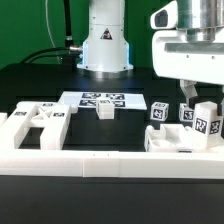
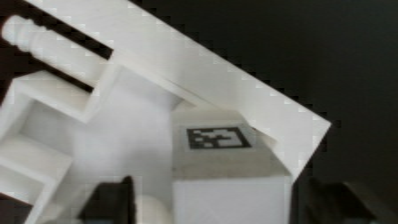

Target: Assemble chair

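Note:
The chair lies in loose white tagged parts. A slotted panel (image 1: 35, 125) rests at the exterior view's left and a small block (image 1: 105, 110) near the middle. At the right, upright tagged pieces (image 1: 158, 112) stand beside a larger white part (image 1: 178, 140). My gripper (image 1: 195, 98) hangs over that right group. In the wrist view a white part with a square tag (image 2: 217, 137) sits between my fingers (image 2: 111, 200). The jaws stand wide on either side of it, with a gap showing at one finger. The gripper (image 2: 210, 203) is open.
The marker board (image 1: 100, 99) lies flat at the back middle, in front of the robot base (image 1: 105, 45). A long plain white border rail (image 1: 100, 162) runs along the front of the black table.

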{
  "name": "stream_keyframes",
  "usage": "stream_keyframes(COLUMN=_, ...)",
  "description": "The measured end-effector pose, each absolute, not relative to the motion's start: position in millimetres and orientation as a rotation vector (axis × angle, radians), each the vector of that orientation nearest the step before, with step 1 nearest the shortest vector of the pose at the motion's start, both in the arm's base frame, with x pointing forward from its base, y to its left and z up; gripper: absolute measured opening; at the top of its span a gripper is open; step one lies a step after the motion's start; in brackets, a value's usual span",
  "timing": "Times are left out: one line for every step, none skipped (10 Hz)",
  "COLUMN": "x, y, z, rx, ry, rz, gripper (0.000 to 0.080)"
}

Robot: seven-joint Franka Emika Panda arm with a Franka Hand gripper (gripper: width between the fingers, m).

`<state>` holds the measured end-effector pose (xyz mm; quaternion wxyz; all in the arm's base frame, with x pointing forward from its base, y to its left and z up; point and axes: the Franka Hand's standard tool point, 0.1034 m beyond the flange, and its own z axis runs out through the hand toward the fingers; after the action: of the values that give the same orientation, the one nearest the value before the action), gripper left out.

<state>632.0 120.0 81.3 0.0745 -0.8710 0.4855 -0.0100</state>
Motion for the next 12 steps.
stream_keyframes(x=631.4, y=119.8, z=81.3, rx=-2.654, ry=1.391, rz=-0.028, gripper=0.0554)
stream_keyframes(x=630.4, y=120.0, z=83.3, rx=-2.732, ry=1.262, rz=0.003, gripper=0.0630)
stream_keyframes(x=632.7, y=121.3, z=84.8, rx=-2.802, ry=1.120, rz=-0.009, gripper=0.0644)
stream_keyframes(x=633.1, y=120.8, z=84.4, rx=-2.846, ry=0.995, rz=-0.025, gripper=0.0644)
stream_keyframes(x=633.1, y=120.6, z=84.3, rx=-2.879, ry=0.898, rz=-0.031, gripper=0.0649)
stream_keyframes(x=633.1, y=120.6, z=84.3, rx=-2.897, ry=0.840, rz=-0.035, gripper=0.0648)
stream_keyframes(x=633.1, y=120.5, z=84.4, rx=-2.932, ry=0.715, rz=-0.043, gripper=0.0648)
stream_keyframes(x=632.5, y=121.5, z=85.3, rx=-2.983, ry=0.576, rz=-0.042, gripper=0.0648)
stream_keyframes(x=633.2, y=120.8, z=85.8, rx=-3.028, ry=0.388, rz=-0.057, gripper=0.0648)
stream_keyframes(x=633.2, y=120.8, z=85.8, rx=-3.041, ry=0.290, rz=-0.062, gripper=0.0648)
stream_keyframes(x=633.3, y=120.0, z=85.8, rx=-3.055, ry=0.120, rz=-0.069, gripper=0.0648)
stream_keyframes(x=633.4, y=119.0, z=85.6, rx=-3.059, ry=-0.008, rz=-0.074, gripper=0.0648)
